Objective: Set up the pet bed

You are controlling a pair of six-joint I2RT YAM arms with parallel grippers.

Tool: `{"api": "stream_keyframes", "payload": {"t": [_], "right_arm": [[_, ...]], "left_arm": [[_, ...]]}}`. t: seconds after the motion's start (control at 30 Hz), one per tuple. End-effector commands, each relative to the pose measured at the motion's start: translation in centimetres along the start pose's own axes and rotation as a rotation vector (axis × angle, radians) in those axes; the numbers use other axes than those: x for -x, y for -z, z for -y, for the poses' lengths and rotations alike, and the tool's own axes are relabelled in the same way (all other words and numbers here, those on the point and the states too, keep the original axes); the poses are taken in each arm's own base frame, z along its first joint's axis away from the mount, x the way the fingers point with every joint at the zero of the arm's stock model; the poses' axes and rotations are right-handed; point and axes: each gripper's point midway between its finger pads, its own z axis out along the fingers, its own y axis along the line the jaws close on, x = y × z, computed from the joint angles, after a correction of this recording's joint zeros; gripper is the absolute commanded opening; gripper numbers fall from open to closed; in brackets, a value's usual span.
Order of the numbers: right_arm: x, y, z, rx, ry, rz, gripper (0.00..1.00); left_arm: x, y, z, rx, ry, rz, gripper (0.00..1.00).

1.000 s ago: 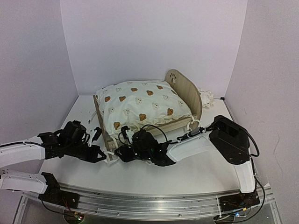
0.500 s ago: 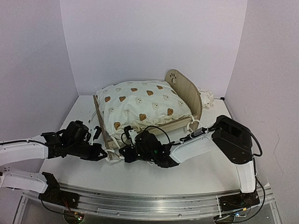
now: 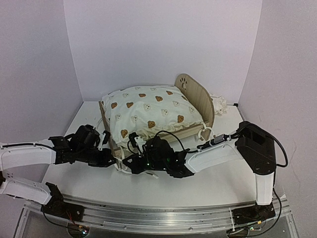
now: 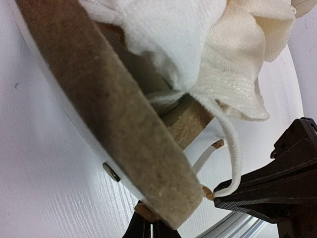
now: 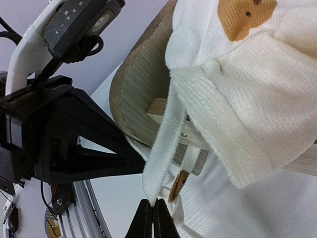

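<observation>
The pet bed (image 3: 184, 131) sits in the middle of the counter (image 3: 198, 183). Its rounded headboard (image 3: 195, 96) with the paw-print cutout is at the far right, and its low footboard (image 4: 114, 114) is at the near left. We judge the light-wood frame to be stiff and light, likely to slide on the smooth counter if we tug it sideways, so any pull should be short and gentle.

The cream bear-print cushion (image 3: 148, 111) lies on the frame, plump and soft. We expect it to squash and shift rather than resist, and its body offers no firm grip. The better places to take hold are its seams and the white tie strap (image 5: 161, 148) hanging from its near-left corner beside the footboard. That strap is thin, limp and textured, so it should not slip from a firm pinch, but it will go slack and twist freely.

The right fingers (image 5: 145, 220) are clenched on the strap's lower end, just under the footboard corner. The left fingers (image 4: 139, 229) are pressed together right beneath the same corner, and we cannot tell whether they pinch anything. The two sets of fingers are nearly tip to tip there.

A small matching pillow (image 3: 219, 104) lies behind the headboard at the far right, well apart from both arms. It looks soft and light, best taken by an edge or corner.
</observation>
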Motion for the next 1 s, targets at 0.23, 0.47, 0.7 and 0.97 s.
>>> {"api": "stream_keyframes", "payload": {"t": [0.23,0.47,0.7,0.97], "right_arm": [[0.7,0.7,-2.3,0.076,0.003,-0.005,0.0],[-0.3,0.2,-1.5,0.069,-0.018,-0.031,0.05],[-1.9,1.4,0.2,0.026,-0.072,-0.075,0.33],[-1.0,4.4,2.9,-0.015,-0.155,-0.059,0.43]], "left_arm": [[3.2,-0.2,4.4,-0.103,-0.107,0.078,0.0],[1.7,-3.0,3.7,-0.115,-0.223,0.035,0.0],[0.5,-4.1,2.4,-0.078,-0.31,0.005,0.0],[0.0,-4.6,2.3,-0.084,-0.385,-0.014,0.0]]}}
